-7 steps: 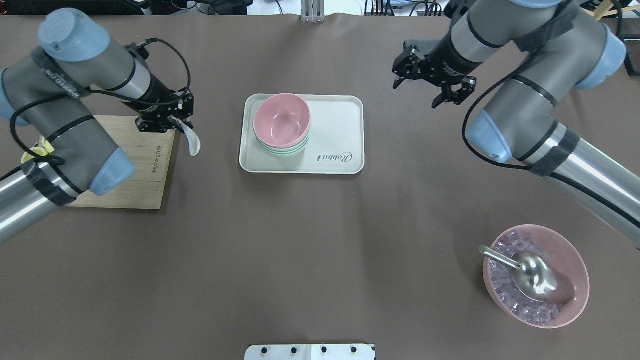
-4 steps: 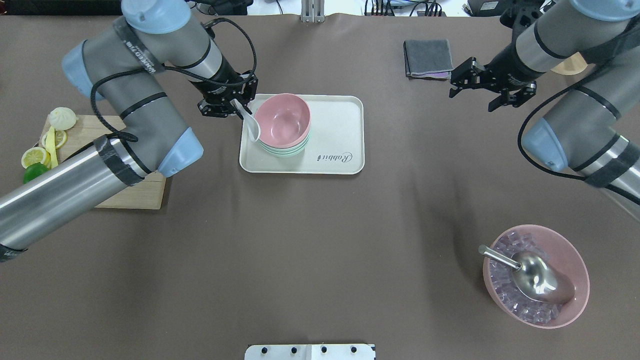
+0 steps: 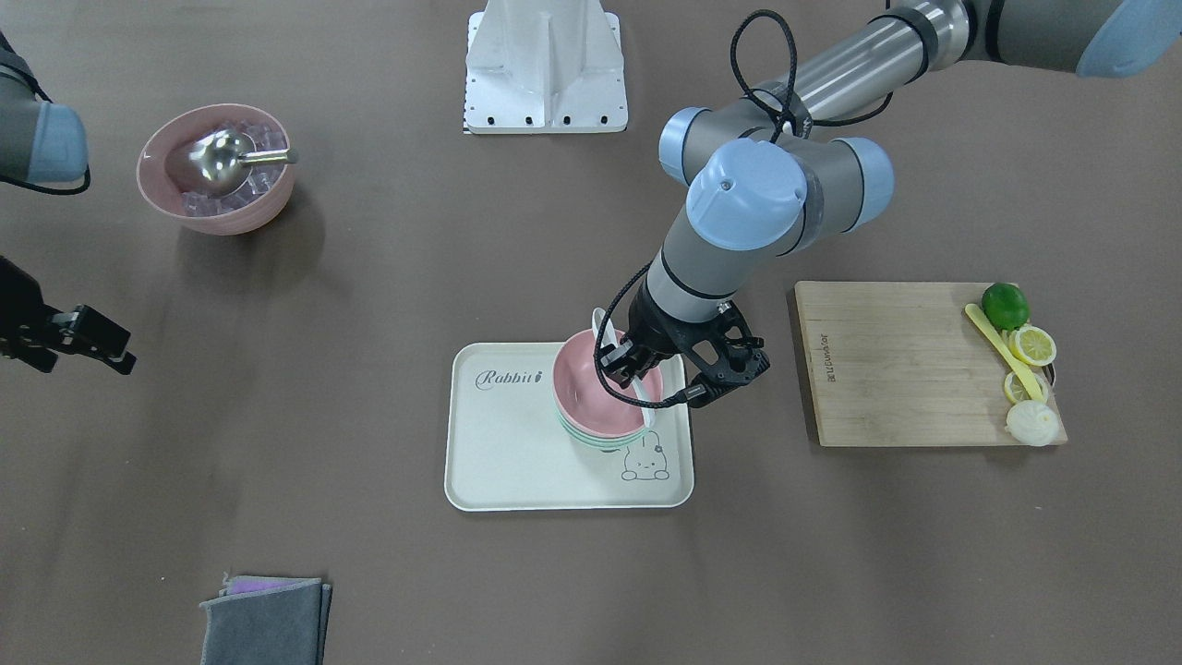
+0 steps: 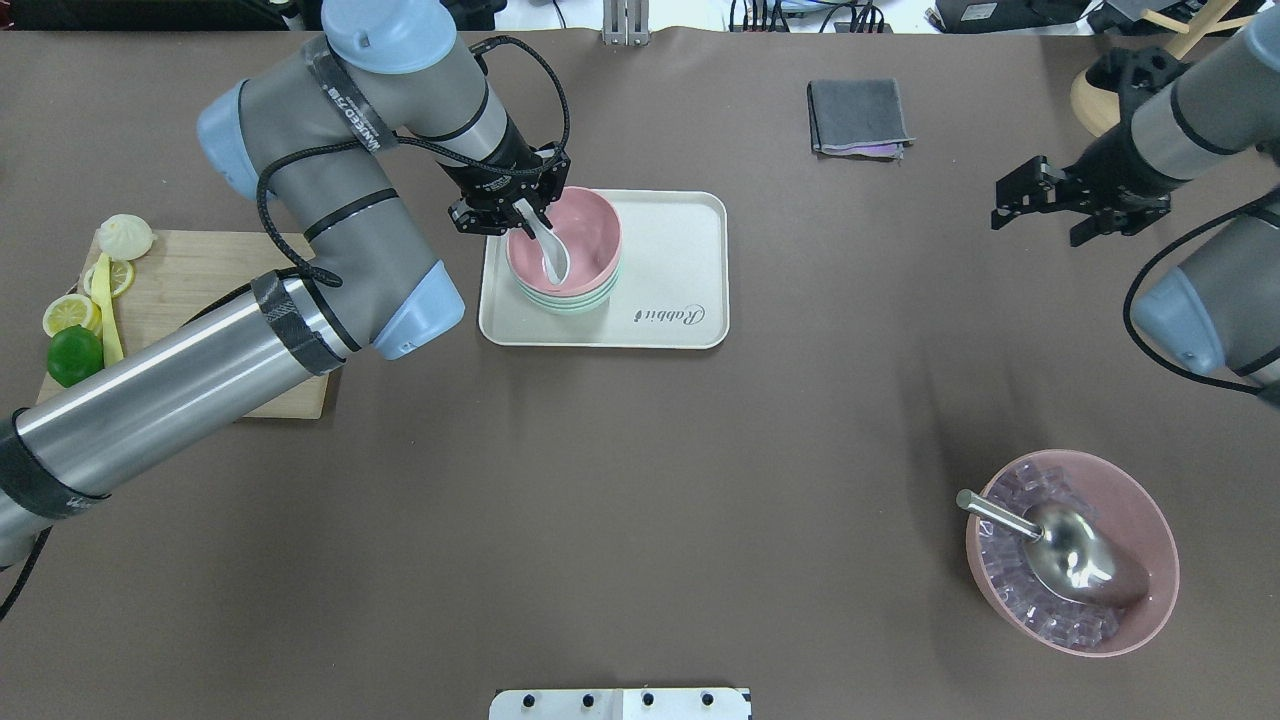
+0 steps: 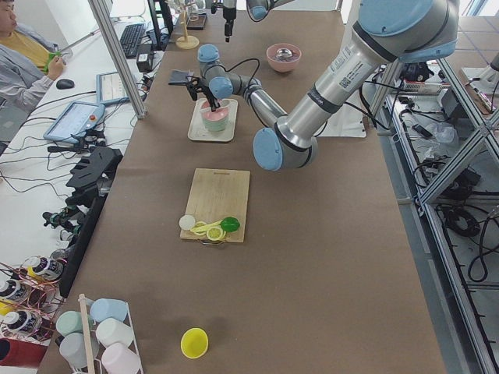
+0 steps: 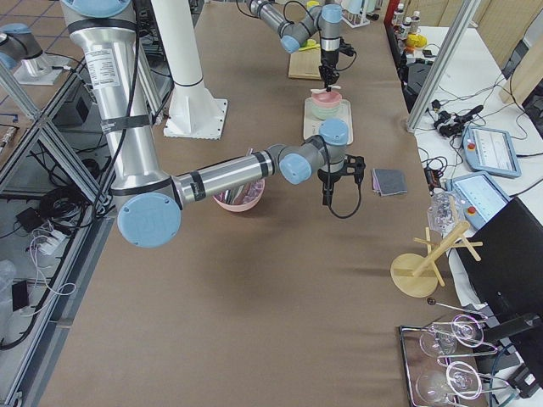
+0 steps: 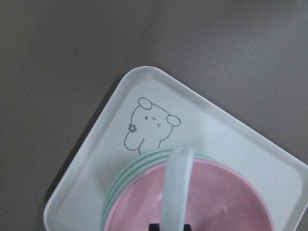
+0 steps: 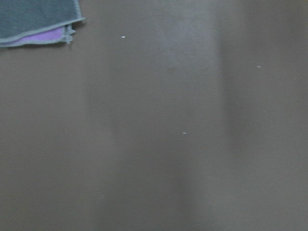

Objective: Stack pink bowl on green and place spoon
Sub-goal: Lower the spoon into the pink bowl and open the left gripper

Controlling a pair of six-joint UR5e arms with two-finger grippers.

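The pink bowl [image 4: 588, 232] sits nested on top of the green bowls [image 4: 563, 303], on the left part of a white tray [image 4: 680, 230]. My left gripper [image 4: 521, 207] is shut on the handle of the white spoon [image 4: 549, 252]. It holds the spoon tilted, with the scoop above the pink bowl. The left wrist view shows the spoon [image 7: 175, 187] over the pink bowl [image 7: 231, 202] and the green rims [image 7: 120, 185]. My right gripper [image 4: 1036, 230] is open and empty, far off at the back right of the table.
A wooden cutting board [image 4: 200, 290] with a lime, lemon slices, a yellow utensil and a bun lies on the left. A ribbed pink bowl [image 4: 1150, 540] with ice and a steel scoop stands front right. A grey cloth [image 4: 860, 115] lies at the back.
My left arm carried the spoon rightward from over the cutting board to the tray and over the pink bowl. My right arm pulled away to the right.
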